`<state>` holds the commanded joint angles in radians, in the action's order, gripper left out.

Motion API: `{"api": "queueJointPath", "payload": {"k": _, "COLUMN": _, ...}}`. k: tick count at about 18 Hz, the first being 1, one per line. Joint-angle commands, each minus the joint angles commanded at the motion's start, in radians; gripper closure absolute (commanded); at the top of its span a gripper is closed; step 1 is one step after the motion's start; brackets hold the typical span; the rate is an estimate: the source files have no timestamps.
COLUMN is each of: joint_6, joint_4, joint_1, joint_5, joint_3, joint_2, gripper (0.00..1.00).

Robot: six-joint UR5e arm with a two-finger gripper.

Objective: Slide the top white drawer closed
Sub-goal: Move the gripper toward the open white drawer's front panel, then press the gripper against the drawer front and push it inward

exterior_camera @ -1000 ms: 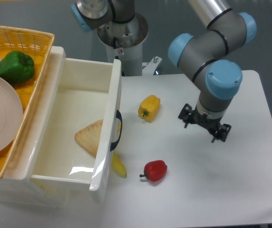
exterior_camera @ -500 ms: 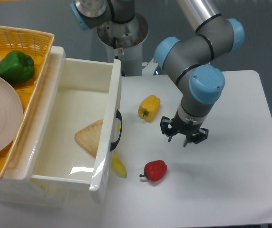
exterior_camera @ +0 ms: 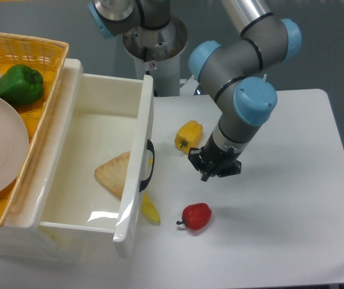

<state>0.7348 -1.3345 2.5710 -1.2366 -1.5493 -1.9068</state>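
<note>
A: Status on the top white drawer (exterior_camera: 88,150)?

B: Fully pulled out, at the table's left edge. Front panel with the black handle (exterior_camera: 148,166) faces right, toward the middle of the table. A slice of toast (exterior_camera: 113,173) lies inside.

A: So nothing done yet?

B: As far as I can judge, the push hasn't started. The gripper (exterior_camera: 213,170) hangs over the table's middle, near the front panel but clearly apart from it. No contact.

A: Claw state?

B: Closed. Seen from above, the fingers show below the wrist.

A: Anything in the path?

B: Yellow pepper (exterior_camera: 187,136) sits just beside the gripper, between it and the panel, a bit toward the far edge. Red pepper (exterior_camera: 197,215) lies nearer the front edge. A banana (exterior_camera: 149,209) lies right at the foot of the panel, partly under it. It could get nudged.

A: What's left?

B: Everything: reach the panel, press on it, slide the drawer left until flush. The wicker basket (exterior_camera: 46,57) on top of the cabinet is out of the way.
</note>
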Motion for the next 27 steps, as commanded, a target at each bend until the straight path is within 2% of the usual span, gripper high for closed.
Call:
{"api": "queueJointPath", "payload": {"k": 9, "joint_6": -0.003, "joint_4": -0.012, "joint_1": -0.031, "joint_5": 0.153, "joint_3": -0.008, "joint_2": 0.011, "gripper": 1.0}}
{"api": "queueJointPath", "payload": {"k": 18, "joint_6": 0.008, "joint_4": -0.156, "joint_1": -0.052, "joint_5": 0.166, "joint_3": 0.003, "joint_2": 0.028, "gripper": 1.0}}
{"api": "queueJointPath", "payload": {"k": 27, "joint_6": 0.002, "joint_4": -0.193, "joint_1": -0.051, "joint_5": 0.184, "joint_3": 0.006, "joint_2": 0.031, "gripper": 1.0}}
